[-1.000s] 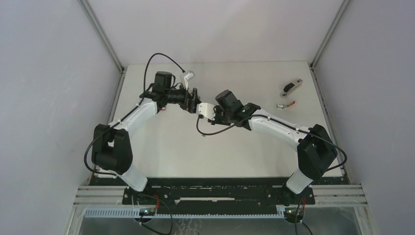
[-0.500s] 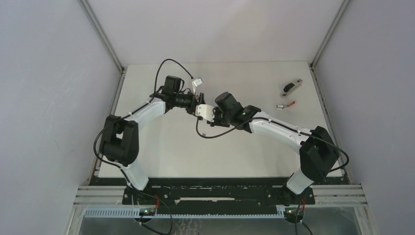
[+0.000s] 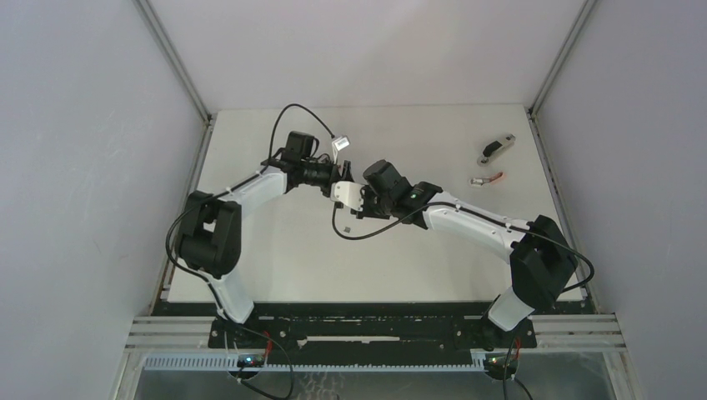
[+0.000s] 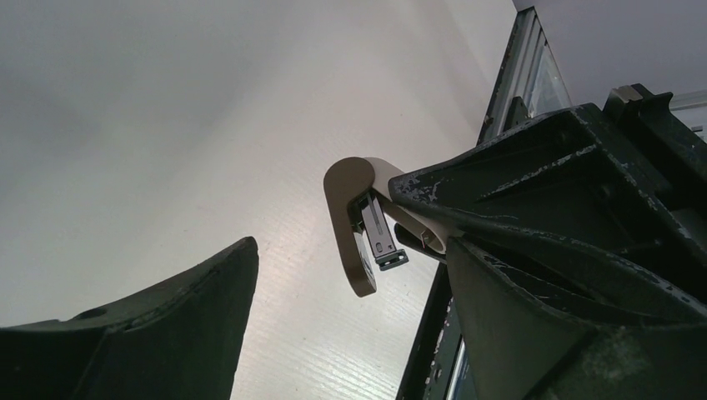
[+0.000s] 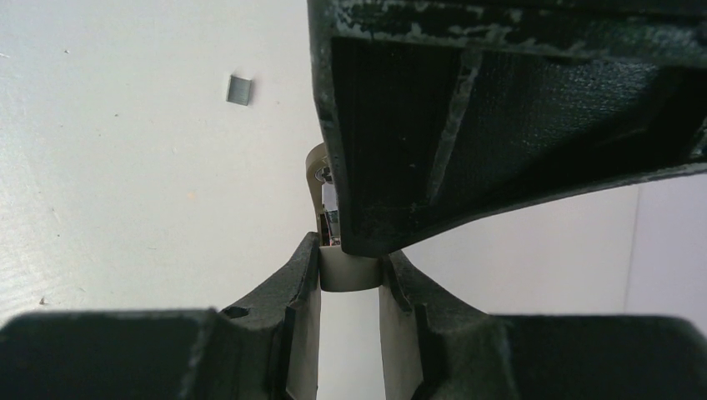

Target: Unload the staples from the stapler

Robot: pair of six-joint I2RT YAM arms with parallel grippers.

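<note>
Since a second earlier, the left pincer (image 3: 339, 173) is found shifted toward 4 o'clock, closer to the stapler (image 4: 343, 208). One short grey staple strip (image 5: 240, 90) is seen lying on the table (image 3: 275, 250), at 11 o'clock from the stapler in the right wrist view. The beige stapler is held off the table, near its middle, with its top swung open and the metal channel exposed; whether staples are in the channel cannot be told. It is clamped by the right pincer (image 5: 350, 265). The left pincer's jaws are held apart, with one finger just over the stapler. Toward 2 o'clock, well apart, a grey-and-black item (image 3: 496, 148) and a small red-and-silver item (image 3: 487, 178) are seen.
</note>
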